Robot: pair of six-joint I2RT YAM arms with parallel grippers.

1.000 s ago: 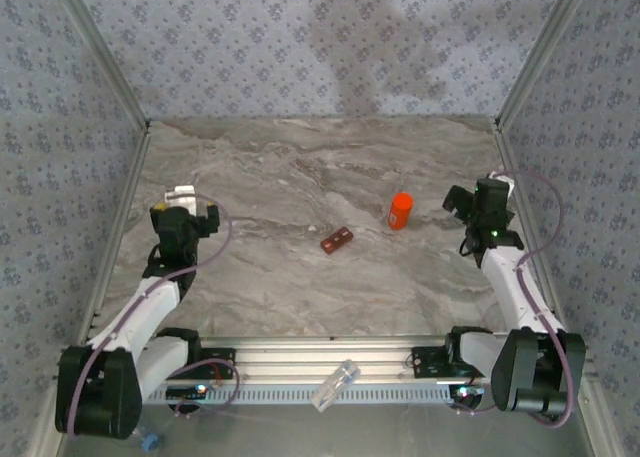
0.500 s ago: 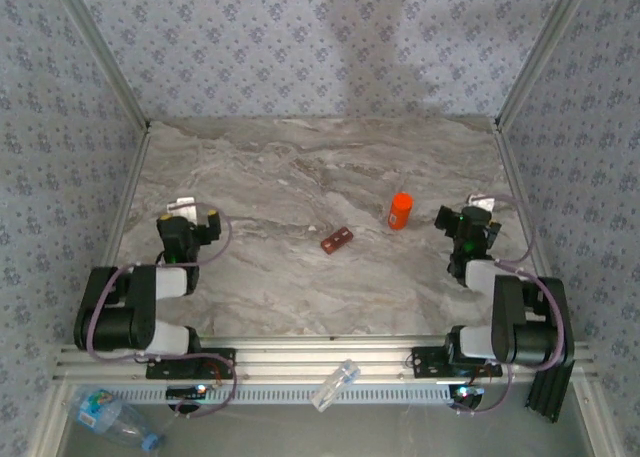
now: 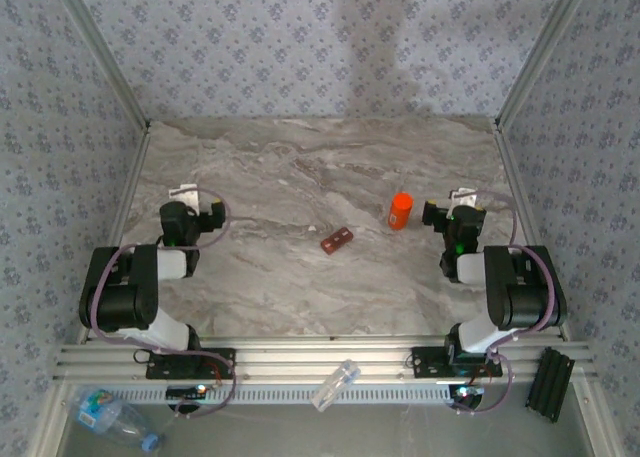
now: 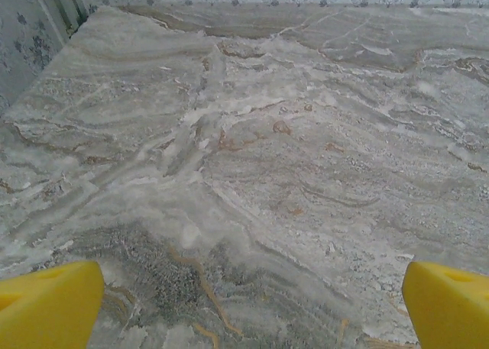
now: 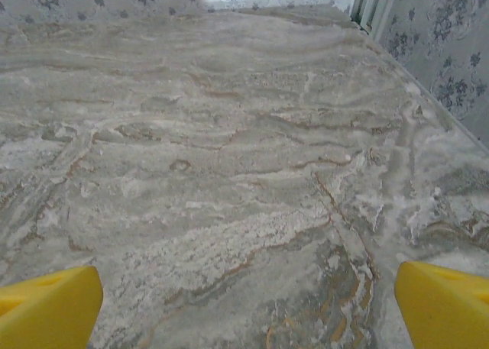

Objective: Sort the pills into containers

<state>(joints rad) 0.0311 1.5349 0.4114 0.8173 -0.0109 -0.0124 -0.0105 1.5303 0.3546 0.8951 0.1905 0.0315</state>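
Note:
A small orange-red pill bottle (image 3: pixel 400 211), the container, stands upright right of the table's middle. A small dark red-brown piece (image 3: pixel 337 239), too small to tell apart as pills, lies left of and nearer than it. My left gripper (image 3: pixel 196 206) hovers low over the left side of the table, far from both. My right gripper (image 3: pixel 450 210) is just right of the bottle, apart from it. In the left wrist view the left gripper (image 4: pixel 252 307) is open, its yellow fingertips (image 4: pixel 50 303) wide apart over bare marble. In the right wrist view the right gripper (image 5: pixel 248 307) is open too, its fingertips (image 5: pixel 46 307) over bare marble.
The marble table (image 3: pixel 300 167) is walled by patterned panels on three sides. A clear water bottle with a blue label (image 3: pixel 105 417) lies below the front rail at the left. A small clear item (image 3: pixel 335 385) rests on the rail. A black ridged block (image 3: pixel 552 382) sits at the lower right.
Both arms have lowered their grippers toward the table, upper links now upright near the rail. The grippers stayed open. A water bottle has come into view at the lower left.

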